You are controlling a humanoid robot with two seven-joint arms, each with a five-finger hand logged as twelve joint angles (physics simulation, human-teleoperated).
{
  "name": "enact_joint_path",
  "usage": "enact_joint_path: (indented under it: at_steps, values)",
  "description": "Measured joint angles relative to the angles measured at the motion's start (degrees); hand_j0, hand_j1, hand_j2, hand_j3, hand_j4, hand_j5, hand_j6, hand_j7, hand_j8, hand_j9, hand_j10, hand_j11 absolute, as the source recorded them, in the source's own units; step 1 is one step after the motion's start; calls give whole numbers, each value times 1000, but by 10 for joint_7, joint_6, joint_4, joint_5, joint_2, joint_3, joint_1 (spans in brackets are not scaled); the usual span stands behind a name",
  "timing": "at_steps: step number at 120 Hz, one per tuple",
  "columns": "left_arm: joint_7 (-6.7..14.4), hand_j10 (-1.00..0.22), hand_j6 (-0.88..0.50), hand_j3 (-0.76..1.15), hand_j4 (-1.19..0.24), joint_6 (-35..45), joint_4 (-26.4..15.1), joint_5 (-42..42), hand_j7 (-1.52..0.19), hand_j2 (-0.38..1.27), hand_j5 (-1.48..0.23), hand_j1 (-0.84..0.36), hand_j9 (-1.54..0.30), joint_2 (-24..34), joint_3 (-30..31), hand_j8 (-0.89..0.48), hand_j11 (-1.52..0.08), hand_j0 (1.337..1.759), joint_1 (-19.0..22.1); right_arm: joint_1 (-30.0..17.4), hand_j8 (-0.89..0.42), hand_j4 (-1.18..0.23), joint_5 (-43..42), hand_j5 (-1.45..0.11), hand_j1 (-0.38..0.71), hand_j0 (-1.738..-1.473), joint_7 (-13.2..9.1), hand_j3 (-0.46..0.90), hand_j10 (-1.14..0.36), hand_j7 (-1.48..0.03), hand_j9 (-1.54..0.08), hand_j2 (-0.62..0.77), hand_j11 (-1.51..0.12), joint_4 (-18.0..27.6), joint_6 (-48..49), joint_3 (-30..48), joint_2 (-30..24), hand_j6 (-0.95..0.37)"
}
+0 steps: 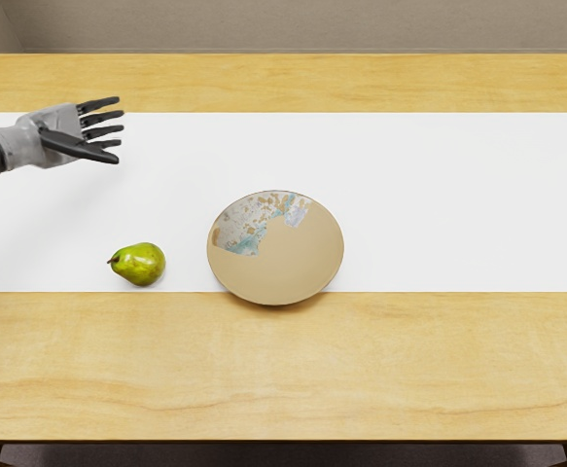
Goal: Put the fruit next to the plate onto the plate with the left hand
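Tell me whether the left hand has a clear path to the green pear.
Probably yes: the open left hand hovers up-left of the green pear, with only bare white runner between them.

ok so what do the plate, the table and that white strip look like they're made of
The plate is probably ceramic: a smooth tan face with a mottled white-blue patch at its upper left. The table looks like light wood, with visible grain streaks and a satin finish. The white strip is flat, uniform and without shine; it could be cloth or paper, the render leaves it open.

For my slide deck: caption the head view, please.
Open left hand over the white runner; green pear lies beside the tan plate.
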Motion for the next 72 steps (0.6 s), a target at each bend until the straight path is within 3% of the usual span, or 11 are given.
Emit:
enact_joint_path:
  at_steps: [22, 47, 72]
  values:
    - [6, 1, 1, 0, 0, 0, 0, 4, 0, 1, 0, 349, 0, 3, 0, 1, 0, 1658, -8, 1, -18, -19, 2, -24, -327, -1658, 0, 0, -19, -24, -24, -4, -24, -3, -1, 1, 0, -18]
    - [45, 1, 1, 0, 1, 0, 1, 36, 0, 1, 0, 349, 0, 1, 1, 1, 0, 1658, -21, -2, -19, -19, 3, -24, -326, -1658, 0, 0, -19, -24, -24, -4, -24, -5, -2, 2, 0, -19]
    - [51, 0, 0, 0, -1, 0, -19, 105, 0, 0, 0, 349, 0, -4, 1, 0, 0, 1658, -39, -3, -19, -19, 3, -24, -327, -1658, 0, 0, -19, -24, -24, -4, -24, -5, -2, 2, 0, -18]
